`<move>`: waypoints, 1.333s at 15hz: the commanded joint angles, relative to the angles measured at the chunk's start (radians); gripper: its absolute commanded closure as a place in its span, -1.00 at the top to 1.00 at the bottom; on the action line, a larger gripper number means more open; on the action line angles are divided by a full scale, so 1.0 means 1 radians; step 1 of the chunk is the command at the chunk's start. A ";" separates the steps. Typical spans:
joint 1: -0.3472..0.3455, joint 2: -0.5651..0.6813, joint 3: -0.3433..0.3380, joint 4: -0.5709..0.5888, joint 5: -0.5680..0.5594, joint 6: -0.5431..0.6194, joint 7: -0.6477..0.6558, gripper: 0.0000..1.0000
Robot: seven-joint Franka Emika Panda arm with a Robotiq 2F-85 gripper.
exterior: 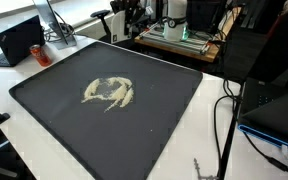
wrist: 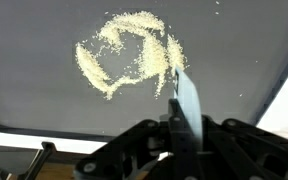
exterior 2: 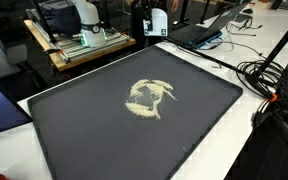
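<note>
Only the wrist view showed you the gripper point(wrist: 184, 128) up close. Its dark fingers came in from the bottom edge and were clamped on a flat grey blade point(wrist: 187, 95). The blade was thin, smooth and straight-sided, and it stood up between them. In that view the blade's tip lay over the right-hand edge of the spilled grains point(wrist: 129, 50), but you could not tell from it whether the tip touched them. I could not pick out the blade with any certainty in either exterior view.

Both exterior views showed you the wider setting instead. The grains point(exterior: 109, 92) point(exterior 2: 151, 97) lay near the middle of a large dark tray point(exterior: 164, 110) point(exterior 2: 84, 130). The tray was matte, rectangular and low-rimmed, and it rested on a white table point(exterior: 209, 130) point(exterior 2: 234, 130). The grains were pale, fine and loose, and they formed a rough ring with a thinner, bare centre and ragged arcs trailing off. In the wrist view the tray point(wrist: 34, 100) looked finely textured, and a few stray specks lay apart from the ring.

An exterior view showed an open laptop point(exterior: 19, 40) beyond one corner and black cables point(exterior: 224, 110) draped over the table. Another exterior view showed a tangle of cables point(exterior 2: 269, 75) just beside the tray.
</note>
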 commanded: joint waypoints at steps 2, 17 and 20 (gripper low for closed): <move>0.086 0.031 0.030 0.020 -0.017 0.004 0.004 -0.98; 0.227 0.445 0.020 0.237 -0.228 0.022 0.166 -0.98; 0.244 0.512 -0.029 0.288 -0.234 0.030 0.183 -0.98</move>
